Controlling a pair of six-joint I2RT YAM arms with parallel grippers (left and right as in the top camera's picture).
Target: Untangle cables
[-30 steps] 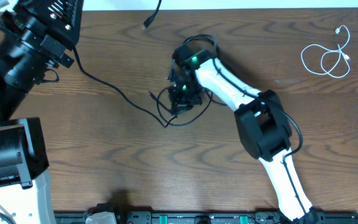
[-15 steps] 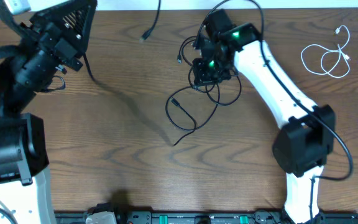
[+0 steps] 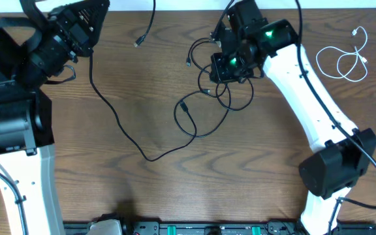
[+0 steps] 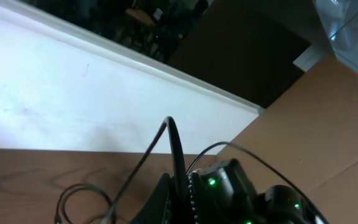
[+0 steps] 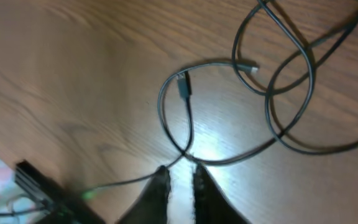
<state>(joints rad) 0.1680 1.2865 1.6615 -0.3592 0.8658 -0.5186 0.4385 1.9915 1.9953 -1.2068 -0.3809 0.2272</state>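
Several black cables lie tangled in loops (image 3: 224, 98) at the back middle of the table. My right gripper (image 3: 229, 65) hovers over them. In the right wrist view its fingers (image 5: 180, 174) stand a little apart with nothing between them, just short of a crossing of two black cables (image 5: 188, 155). My left gripper (image 3: 83, 29) is at the back left, shut on a long black cable (image 3: 119, 121) that trails to the tangle. In the left wrist view that cable (image 4: 176, 149) rises from the jaws (image 4: 179, 186). A white cable (image 3: 343, 62) lies coiled at the back right.
Another black cable end with a plug (image 3: 139, 41) hangs near the back edge, left of the tangle. A black rail (image 3: 194, 228) runs along the table's front edge. The right arm's white links (image 3: 305, 98) cross the right half of the table.
My right gripper moved from the table's middle toward the back right, but the black tangle stayed on the table. My left arm came down, and the long black cable now lies drawn out.
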